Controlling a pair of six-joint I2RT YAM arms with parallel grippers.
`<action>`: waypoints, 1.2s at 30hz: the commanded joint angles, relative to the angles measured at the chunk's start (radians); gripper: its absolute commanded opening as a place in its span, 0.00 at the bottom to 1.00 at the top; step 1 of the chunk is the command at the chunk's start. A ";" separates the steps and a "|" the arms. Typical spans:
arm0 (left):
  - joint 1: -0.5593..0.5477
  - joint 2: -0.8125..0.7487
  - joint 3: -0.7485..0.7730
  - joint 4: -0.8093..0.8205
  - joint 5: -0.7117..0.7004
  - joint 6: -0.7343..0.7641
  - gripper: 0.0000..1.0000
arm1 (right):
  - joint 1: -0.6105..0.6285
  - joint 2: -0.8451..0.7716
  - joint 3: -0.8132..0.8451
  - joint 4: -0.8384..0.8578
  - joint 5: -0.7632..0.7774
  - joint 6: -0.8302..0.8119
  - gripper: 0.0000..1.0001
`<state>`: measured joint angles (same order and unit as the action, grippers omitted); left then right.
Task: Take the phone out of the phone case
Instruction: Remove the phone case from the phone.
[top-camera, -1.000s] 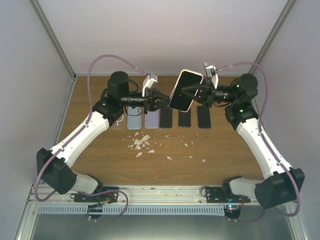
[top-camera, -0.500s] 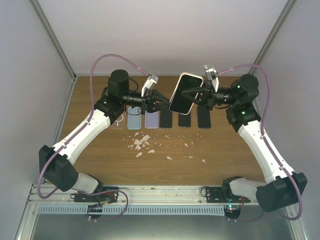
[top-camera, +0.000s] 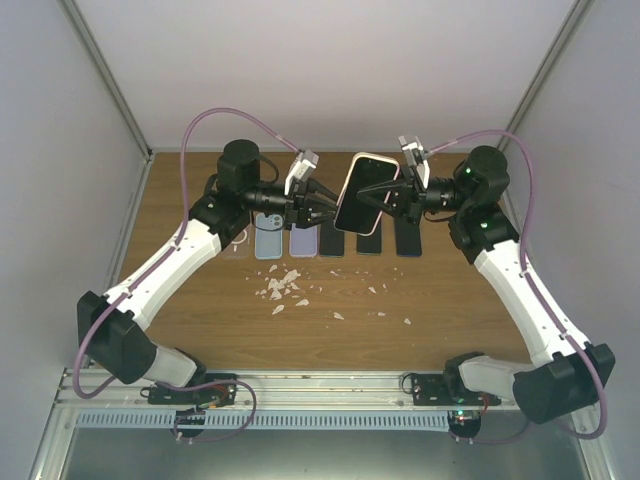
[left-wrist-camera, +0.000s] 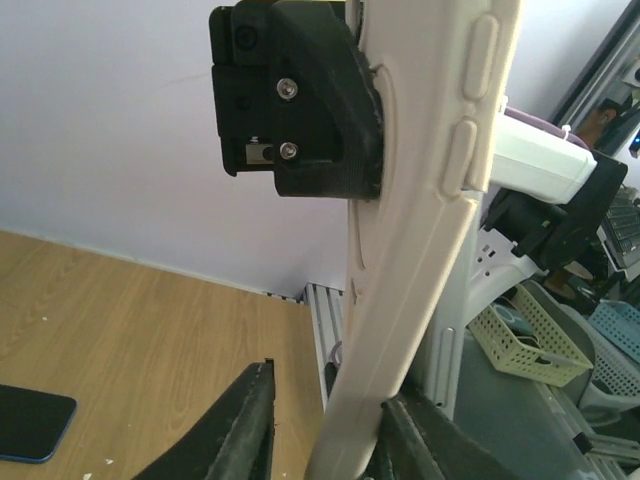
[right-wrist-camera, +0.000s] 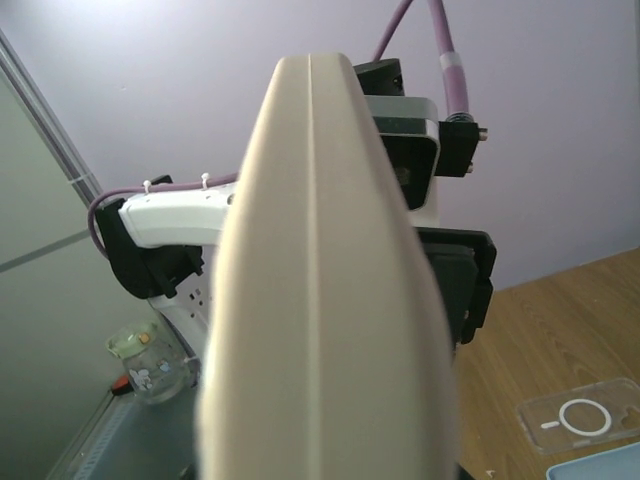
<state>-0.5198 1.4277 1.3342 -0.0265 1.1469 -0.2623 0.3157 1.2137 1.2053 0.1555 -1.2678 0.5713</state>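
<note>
A phone in a cream phone case (top-camera: 360, 195) hangs in the air above the back of the table, screen towards the top camera. My right gripper (top-camera: 383, 193) is shut on it from the right; one of its black fingers (left-wrist-camera: 300, 100) presses the case's flat back. My left gripper (top-camera: 320, 208) is open at the case's left edge. In the left wrist view the case (left-wrist-camera: 420, 250) runs down between the left gripper's (left-wrist-camera: 325, 440) fingers and rests against the right one (left-wrist-camera: 425, 445), with a gap to the left one. In the right wrist view the case's edge (right-wrist-camera: 330, 300) fills the middle and hides the right fingers.
A row lies on the wooden table under the arms: a clear case with a ring (top-camera: 238, 238), a light blue case (top-camera: 268, 241), a lilac case (top-camera: 303, 240) and three dark phones (top-camera: 369, 242). White scraps (top-camera: 284, 284) lie nearer. Baskets (left-wrist-camera: 520, 335) stand beyond the table.
The right gripper has carried the cased phone a little left and down towards the left gripper. The left gripper's open fingers now stand around the case's edge.
</note>
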 joint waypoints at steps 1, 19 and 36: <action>-0.024 -0.024 0.079 0.209 -0.053 -0.017 0.31 | 0.079 0.019 -0.030 -0.141 -0.167 -0.048 0.01; -0.079 -0.005 0.083 0.228 -0.022 -0.037 0.30 | 0.118 0.058 -0.047 -0.183 -0.163 -0.102 0.00; -0.070 -0.069 -0.067 0.395 0.066 -0.189 0.01 | 0.063 0.111 -0.002 -0.199 -0.198 -0.092 0.06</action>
<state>-0.5362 1.4139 1.2400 0.0814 1.2518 -0.3367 0.3305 1.2671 1.2144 0.0574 -1.3861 0.5385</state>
